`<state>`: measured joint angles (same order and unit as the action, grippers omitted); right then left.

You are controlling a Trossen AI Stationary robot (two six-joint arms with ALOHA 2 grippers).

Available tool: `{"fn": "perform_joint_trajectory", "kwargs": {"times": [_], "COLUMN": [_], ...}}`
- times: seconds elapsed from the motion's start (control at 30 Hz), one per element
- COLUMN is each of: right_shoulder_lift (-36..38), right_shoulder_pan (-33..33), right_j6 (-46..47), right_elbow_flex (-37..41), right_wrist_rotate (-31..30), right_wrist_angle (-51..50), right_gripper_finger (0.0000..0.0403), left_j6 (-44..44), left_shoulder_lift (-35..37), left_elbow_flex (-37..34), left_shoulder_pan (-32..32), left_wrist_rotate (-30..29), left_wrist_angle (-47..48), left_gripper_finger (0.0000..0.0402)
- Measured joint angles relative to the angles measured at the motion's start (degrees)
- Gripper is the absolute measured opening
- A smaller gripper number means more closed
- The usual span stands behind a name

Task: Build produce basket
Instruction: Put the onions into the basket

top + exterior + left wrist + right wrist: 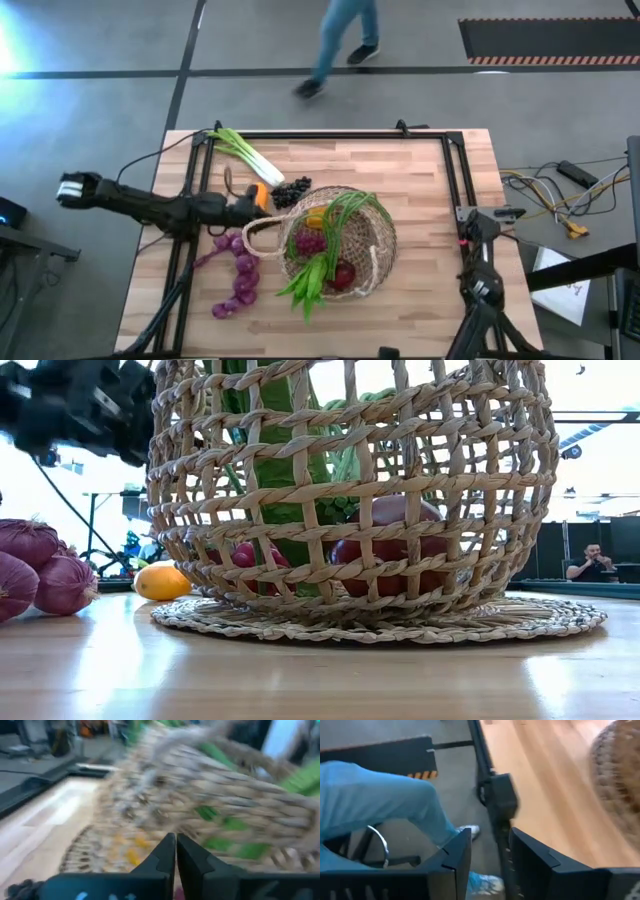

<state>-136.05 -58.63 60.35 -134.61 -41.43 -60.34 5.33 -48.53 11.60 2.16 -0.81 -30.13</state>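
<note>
The basket (338,240) stands near the middle of the table (400,170), already holding long green leaves (318,275), a red apple (343,274), a pink-red bunch (309,242) and an orange piece (314,221). Its thin loop handle (262,237) lies out toward my left side.

My left gripper (262,205) sits just beside that rim, fingers pressed together on nothing I can see; in my left wrist view the tips (176,851) point straight at the weave. My right gripper (490,857) is off the table's right edge, well apart from the work, its jaws parted to a narrow gap with nothing between them.

The risk, as I judge it: with shut fingers this close to the wicker, a forward push would shove or tip the basket instead of loading it, and the leaves hanging over the rim could be dragged out. I could also snag the loop handle.

Around me lie the leek (243,153) at the far left, dark grapes (291,190) and a small orange piece (259,193) just beside my left gripper, and purple onions (240,275) strung along the near left. The grapes and orange crowd my path. A person (340,40) walks past beyond the table.
</note>
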Motion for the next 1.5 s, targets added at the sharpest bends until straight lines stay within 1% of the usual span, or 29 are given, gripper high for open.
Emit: {"fn": "perform_joint_trajectory", "kwargs": {"times": [0.07,0.17,0.23,0.3,0.37,0.43,0.57,0.63,0.7,0.8,0.9,1.0,1.07,1.13,1.2,1.27,1.37,1.5], "right_shoulder_lift": [-1.5,-3.3,-4.1,-4.4,-4.6,-4.7,-4.7,-4.7,-4.7,-4.7,-4.7,-4.7,-4.7,-4.7,-4.7,-4.7,-4.7,-4.7], "right_shoulder_pan": [0.0,0.2,0.3,0.2,0.0,-0.2,-0.3,-0.3,-0.3,-0.4,-0.4,-0.3,-0.3,-0.3,-0.2,-0.2,-0.2,-0.2], "right_j6": [-0.1,-3.4,-7.2,-12.3,-16.9,-20.3,-24.6,-25.8,-26.6,-26.7,-26.7,-26.8,-27.1,-27.2,-27.2,-27.3,-27.3,-27.4], "right_elbow_flex": [0.0,0.0,0.0,0.0,-0.1,-0.1,-0.1,-0.1,-0.1,-0.1,-0.1,-0.1,-0.1,-0.1,-0.1,-0.1,-0.1,-0.1], "right_wrist_rotate": [-0.3,-3.1,-5.8,-7.6,-9.6,-11.8,-17.0,-18.7,-19.2,-19.3,-19.3,-19.3,-20.0,-20.3,-20.3,-20.3,-20.3,-20.3], "right_wrist_angle": [3.3,10.0,14.9,19.5,22.6,23.9,25.1,25.1,25.1,25.1,25.1,25.1,25.2,25.2,25.2,25.2,25.2,25.3], "right_gripper_finger": [0.0118,0.0111,0.0109,0.0109,0.0109,0.0108,0.0107,0.0107,0.0108,0.0109,0.0109,0.0109,0.0109,0.0109,0.0109,0.0109,0.0109,0.0109], "left_j6": [-2.3,-2.9,0.4,6.6,13.1,19.0,29.3,34.3,39.1,48.1,59.5,67.8,70.6,72.3,72.9,72.9,73.5,73.2], "left_shoulder_lift": [-0.5,-1.8,-3.4,-4.7,-6.2,-7.5,-10.0,-11.1,-12.0,-13.4,-14.2,-14.6,-14.6,-14.7,-14.6,-14.6,-15.1,-16.5], "left_elbow_flex": [4.8,12.9,18.0,22.5,26.2,28.7,32.0,32.5,32.6,32.6,32.6,32.6,32.6,32.2,31.3,30.0,27.8,26.8], "left_shoulder_pan": [5.5,14.8,21.0,26.7,31.2,35.4,42.4,44.9,47.0,49.0,49.4,49.1,48.2,47.0,45.8,44.4,42.4,40.2], "left_wrist_rotate": [-5.4,-19.0,-27.3,-32.1,-33.3,-33.2,-32.2,-30.6,-28.2,-24.7,-21.3,-19.0,-17.7,-14.8,-12.0,-9.8,-7.3,-7.1], "left_wrist_angle": [9.1,28.5,41.0,50.9,56.8,60.7,64.7,66.1,68.0,73.1,81.8,90.5,94.7,97.1,98.4,98.1,98.1,97.0], "left_gripper_finger": [0.0000,0.0000,0.0000,0.0000,0.0000,0.0000,0.0000,0.0000,0.0000,0.0000,0.0000,0.0000,0.0000,0.0003,0.0016,0.0038,0.0083,0.0142]}}
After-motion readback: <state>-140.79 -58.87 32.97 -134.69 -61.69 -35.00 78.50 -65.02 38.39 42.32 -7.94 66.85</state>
